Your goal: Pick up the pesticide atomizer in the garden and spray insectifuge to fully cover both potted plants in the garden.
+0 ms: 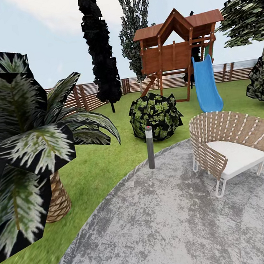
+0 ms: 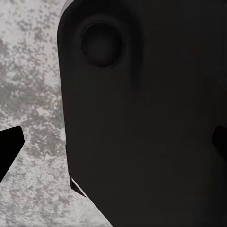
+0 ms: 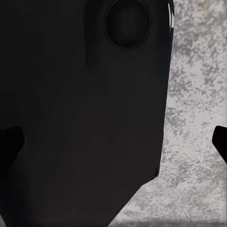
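Garden surveyed from the paved patio [image 1: 171, 227]; atomizer and potted plants not yet located.

A grey bollard lamp [image 1: 150, 147] is seen at the patio's edge, with a woven chair [image 1: 230, 151] to its right, a big palm [image 1: 27, 139] to its left and a playhouse with blue slide [image 1: 206, 82] beyond it. The lamp could be mistaken for the slim bottle, or the palm for a potted plant, since neither task thing is visible. In both wrist views a dark robot body is seen over grey paving; each gripper's fingertips are set wide apart, nothing held. The atomizer's position relative to either gripper cannot be told.
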You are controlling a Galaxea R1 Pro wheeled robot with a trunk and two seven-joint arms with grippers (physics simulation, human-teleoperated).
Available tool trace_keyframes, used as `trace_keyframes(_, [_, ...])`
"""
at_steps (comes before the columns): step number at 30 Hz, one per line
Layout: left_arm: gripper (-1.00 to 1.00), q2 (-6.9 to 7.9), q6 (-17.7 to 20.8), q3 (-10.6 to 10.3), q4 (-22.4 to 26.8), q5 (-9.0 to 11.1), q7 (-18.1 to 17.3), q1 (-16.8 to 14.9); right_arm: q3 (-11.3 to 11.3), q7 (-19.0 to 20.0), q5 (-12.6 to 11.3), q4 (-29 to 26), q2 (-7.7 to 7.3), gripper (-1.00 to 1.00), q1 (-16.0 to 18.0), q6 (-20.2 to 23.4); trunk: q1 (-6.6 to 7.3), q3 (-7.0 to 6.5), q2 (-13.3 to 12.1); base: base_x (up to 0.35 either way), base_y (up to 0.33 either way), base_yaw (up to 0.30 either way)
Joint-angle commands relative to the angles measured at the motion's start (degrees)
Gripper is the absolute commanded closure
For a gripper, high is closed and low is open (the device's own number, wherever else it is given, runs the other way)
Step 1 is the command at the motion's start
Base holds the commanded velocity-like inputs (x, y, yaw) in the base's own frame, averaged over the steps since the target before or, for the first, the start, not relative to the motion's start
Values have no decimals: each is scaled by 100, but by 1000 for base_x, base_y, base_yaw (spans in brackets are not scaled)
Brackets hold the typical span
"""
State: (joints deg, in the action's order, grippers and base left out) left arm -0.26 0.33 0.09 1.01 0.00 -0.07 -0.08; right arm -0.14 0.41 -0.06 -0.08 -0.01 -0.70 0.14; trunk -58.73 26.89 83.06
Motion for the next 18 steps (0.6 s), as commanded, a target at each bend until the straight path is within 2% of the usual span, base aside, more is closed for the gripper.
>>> trace_keyframes(1, [-100, -1, 3, 1, 6, 0, -1, -1, 3, 4, -3, -1, -3, -100, 0, 2, 0, 4, 2, 0, 0, 0])
trace_keyframes(6, [-100, 2, -44, 12, 89, 0, -2, -1, -7, 3, -8, -3, -3, -100, 0, 1, 0, 4, 2, 0, 0, 0])
trace_keyframes(18, [-100, 16, -430, 26, 477, 0, 2, -13, -29, 3, -23, -42, -35, -100, 0, 9, 0, 4, 2, 0, 0, 0])
